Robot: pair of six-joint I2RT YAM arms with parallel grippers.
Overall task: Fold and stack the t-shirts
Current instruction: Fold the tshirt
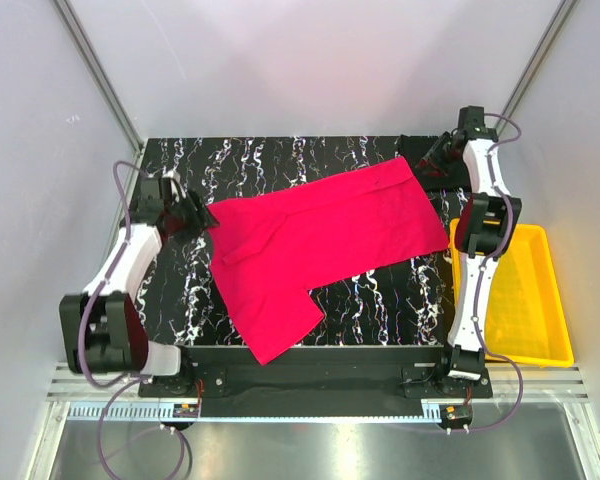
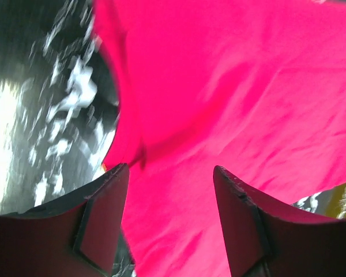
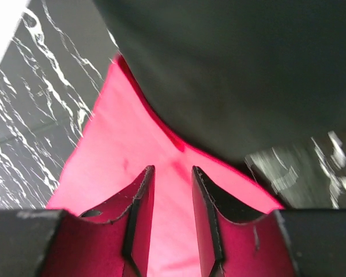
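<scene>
The red t-shirt [image 1: 310,240] lies flat and slanted across the black veined tabletop [image 1: 280,160], one part reaching toward the front edge. My left gripper [image 1: 196,216] is at its left edge. In the left wrist view this gripper [image 2: 172,168] is open, jaws wide apart just above the red cloth [image 2: 230,86], gripping nothing. My right gripper [image 1: 432,165] is at the shirt's far right corner. Here the right gripper [image 3: 172,168] has its jaws parted, with red cloth [image 3: 121,167] showing through the gap. The black t-shirt [image 3: 230,69] lies just beyond, at the back right [image 1: 416,147].
A yellow plastic tray [image 1: 525,300] stands off the table's right side, beside the right arm. Grey walls and metal frame posts close in the back and sides. Bare tabletop shows along the back [image 1: 230,155] and at the front right [image 1: 390,300].
</scene>
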